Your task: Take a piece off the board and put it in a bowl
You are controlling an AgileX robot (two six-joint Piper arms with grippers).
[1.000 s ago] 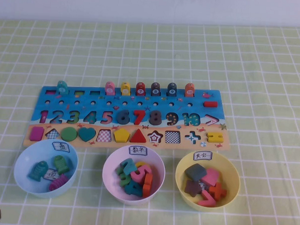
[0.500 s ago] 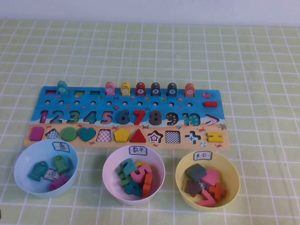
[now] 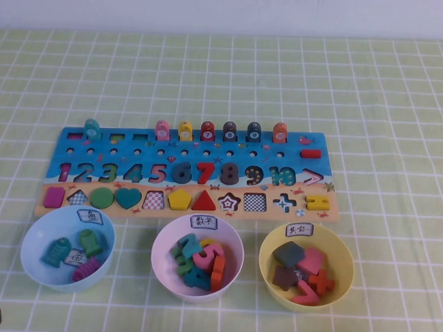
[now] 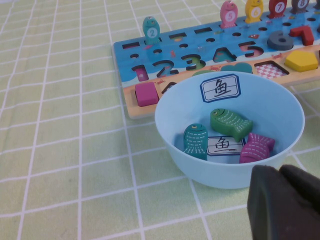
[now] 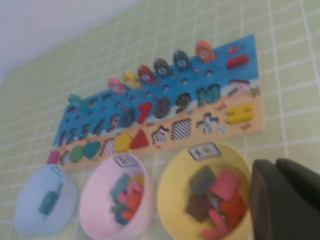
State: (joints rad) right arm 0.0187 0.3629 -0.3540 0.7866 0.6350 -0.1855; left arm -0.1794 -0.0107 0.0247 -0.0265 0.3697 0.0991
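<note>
The piece [image 3: 280, 130], an orange fish, stands upright at the right end of the fish row on the board's far edge. Neither gripper touches it.

1. Nearest to me, the left gripper [image 4: 284, 200] sits low over the checked tablecloth [image 3: 400, 108], just on my side of the bowl [image 3: 42, 232] and apart from its wall. It carries nothing. I cannot tell how far it is open.
2. The right gripper [image 5: 285, 200] hangs on the near side of the yellow bowl [image 3: 335, 248], also carrying nothing. I cannot tell its opening either.
3. Three bowls stand in a row just in front of the board [image 3: 64, 148].
   - The light blue bowl is on the left and holds a teal fish [image 4: 195, 141], a green fish [image 4: 230, 123] and a magenta fish [image 4: 256, 147].
   - The pink bowl [image 3: 163, 241] is in the middle and holds number pieces.
   - The yellow bowl is on the right and holds shape and sign pieces.
4. The board's near edge is a tan strip of shapes, some seated and some slots showing a checkered base.
5. Behind the strip runs the row of numbers.
6. Farthest is the fish row. A teal fish [image 3: 91, 129] stands alone at the left, followed by several bare slots. Then come pink, yellow, red and two dark fish, with the piece last.
</note>
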